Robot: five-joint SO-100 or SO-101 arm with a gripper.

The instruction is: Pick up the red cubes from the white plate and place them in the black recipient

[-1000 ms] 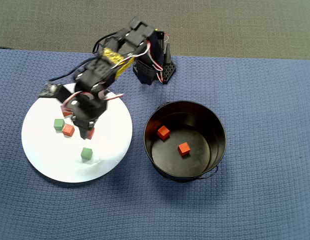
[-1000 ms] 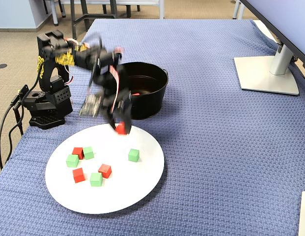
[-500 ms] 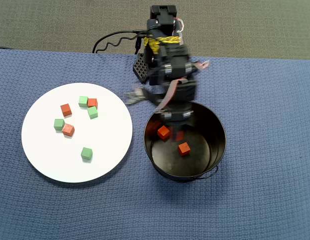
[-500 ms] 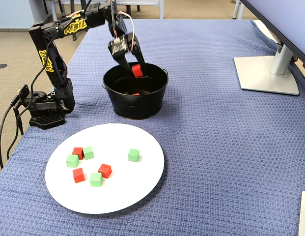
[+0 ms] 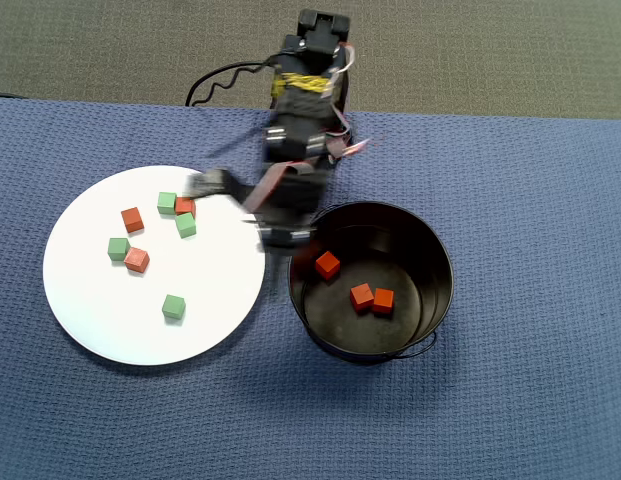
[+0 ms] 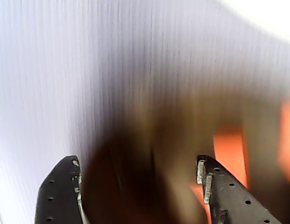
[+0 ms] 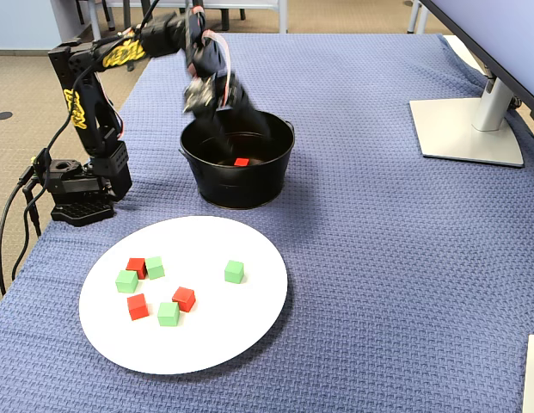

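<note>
Gripper (image 6: 137, 179) is hanging released, its fingers (image 6: 58, 196) spread wide with nothing between them, motion-blurred at the rim of the black recipient (image 5: 435, 300) in the overhead view. That glossy round tin with its thin wire handle is holding three matte red-orange cubes (image 5: 361, 295) on its floor. Just beside it the flat white plate (image 5: 100, 325) is lying on the blue cloth (image 7: 395, 258), carrying three more red cubes (image 5: 132, 219) mixed among four green cubes (image 5: 173, 307). A monitor stand (image 7: 469, 129) is sitting well apart.
</note>
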